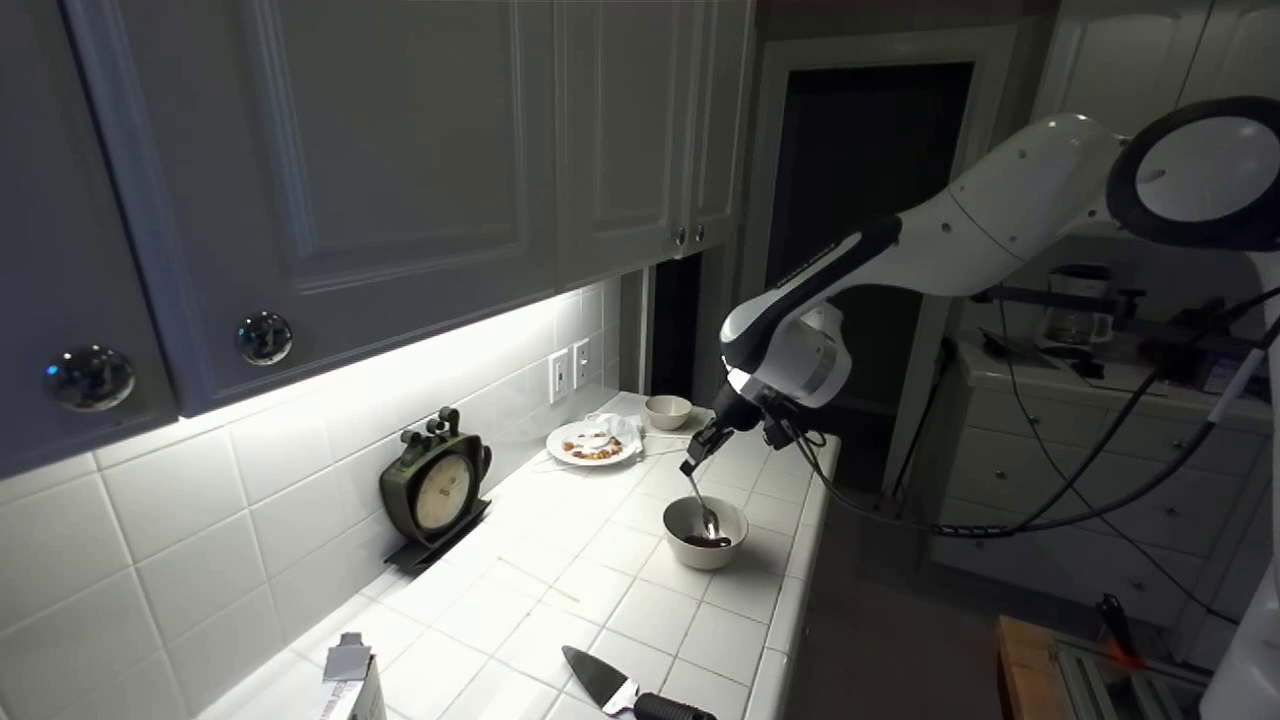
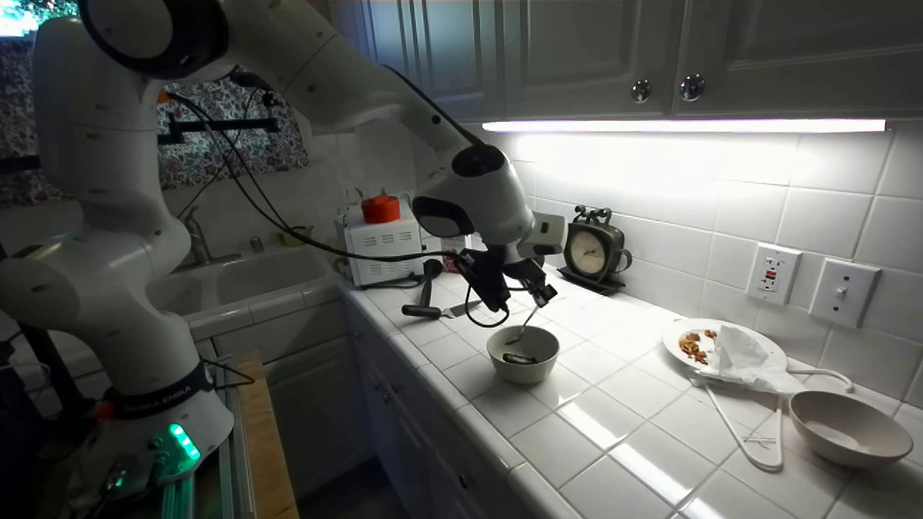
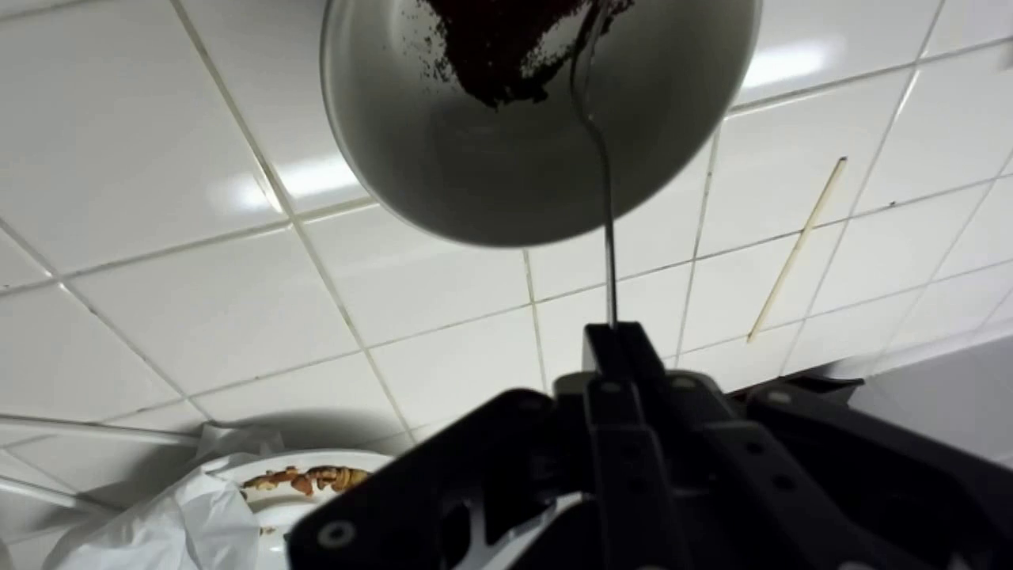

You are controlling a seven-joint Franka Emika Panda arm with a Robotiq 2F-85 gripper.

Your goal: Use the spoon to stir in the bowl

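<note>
The bowl is pale and round and stands upright on the tiled counter; it also shows in an exterior view and the wrist view. Dark reddish-brown powder lies in its bottom. The spoon is thin and silvery. Its lower end is inside the bowl at the powder, and its handle leans out over the rim. My gripper is shut on the top of the spoon handle. In both exterior views the gripper is above the bowl, with the spoon slanting down from it.
A plate with food and crumpled paper and a smaller pale dish stand farther along the counter. A clock stands by the wall. A cake server lies near a box. A thin stick lies beside the bowl.
</note>
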